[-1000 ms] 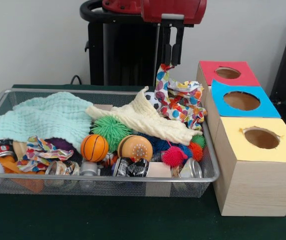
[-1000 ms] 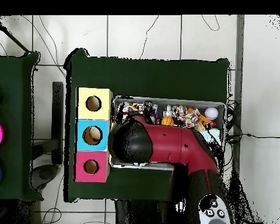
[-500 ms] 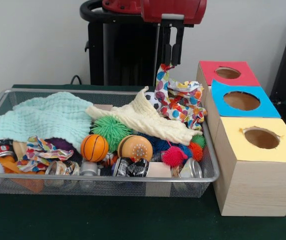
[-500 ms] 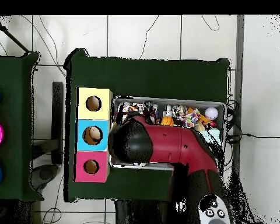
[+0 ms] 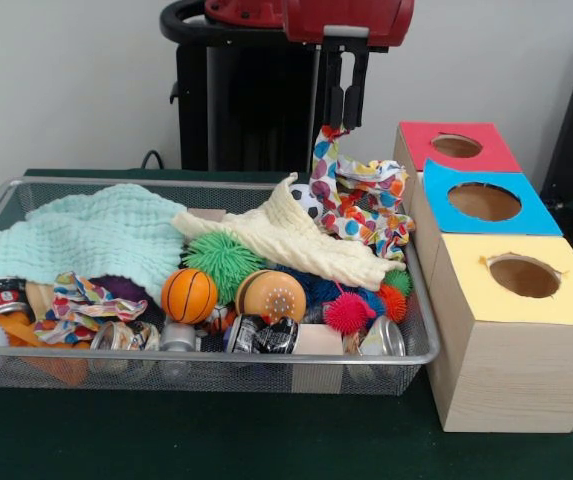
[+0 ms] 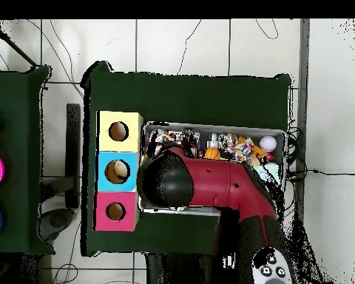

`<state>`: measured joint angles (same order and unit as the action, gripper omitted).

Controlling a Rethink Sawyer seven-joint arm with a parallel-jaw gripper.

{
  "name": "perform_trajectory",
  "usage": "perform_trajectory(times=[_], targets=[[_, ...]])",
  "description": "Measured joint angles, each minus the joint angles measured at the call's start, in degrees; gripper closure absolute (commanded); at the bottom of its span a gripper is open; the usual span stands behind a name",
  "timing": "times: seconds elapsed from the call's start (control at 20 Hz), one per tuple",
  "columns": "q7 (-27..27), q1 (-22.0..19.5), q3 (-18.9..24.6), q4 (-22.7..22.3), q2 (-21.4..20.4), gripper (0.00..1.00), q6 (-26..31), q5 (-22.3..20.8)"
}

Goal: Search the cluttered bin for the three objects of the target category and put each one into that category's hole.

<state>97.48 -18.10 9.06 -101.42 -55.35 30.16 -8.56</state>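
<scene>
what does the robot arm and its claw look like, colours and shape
The arm is glossy red with a rounded black joint cap in the overhead view. In the front view a red housing carries a slim black claw with two narrow straight fingers and a thin cable alongside.

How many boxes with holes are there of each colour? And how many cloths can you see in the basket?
Red box: 1
Blue box: 1
Yellow box: 1
Mint cloth: 1
Cream cloth: 1
Polka-dot cloth, held up by the gripper: 1
Patterned cloth: 1
Total: 3 boxes, 4 cloths, 7 things.
</scene>
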Motion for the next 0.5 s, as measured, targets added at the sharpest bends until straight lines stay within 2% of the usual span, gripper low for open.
perform_trajectory(times=[0.5], targets=[[0.00, 0.00, 0.00, 0.00, -0.24, 1.00, 0.82, -0.01]])
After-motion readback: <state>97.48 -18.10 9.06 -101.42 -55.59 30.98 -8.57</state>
